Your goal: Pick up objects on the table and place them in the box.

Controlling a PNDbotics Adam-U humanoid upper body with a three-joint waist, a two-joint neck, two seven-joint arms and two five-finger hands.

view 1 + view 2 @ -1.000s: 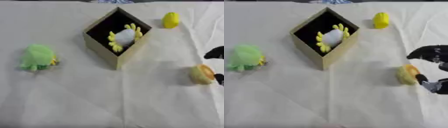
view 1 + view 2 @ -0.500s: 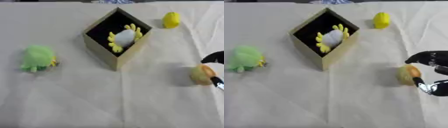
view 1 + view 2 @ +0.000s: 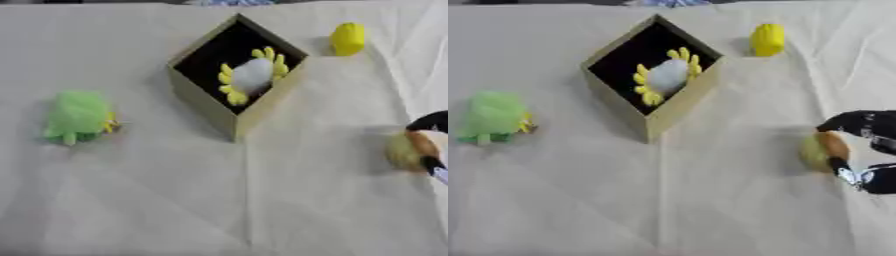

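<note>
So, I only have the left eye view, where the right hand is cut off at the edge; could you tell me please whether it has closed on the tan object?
Observer: Yes, in the right eye view the right hand shows more fully, its fingers curled round the tan object from the right side.
Operator: Thank you, is the object off the table yet?
Observer: No; it shows low against the cloth, with a shadow on its left.
Operator: And is the left hand anywhere?
Observer: No, neither view shows it.
</note>
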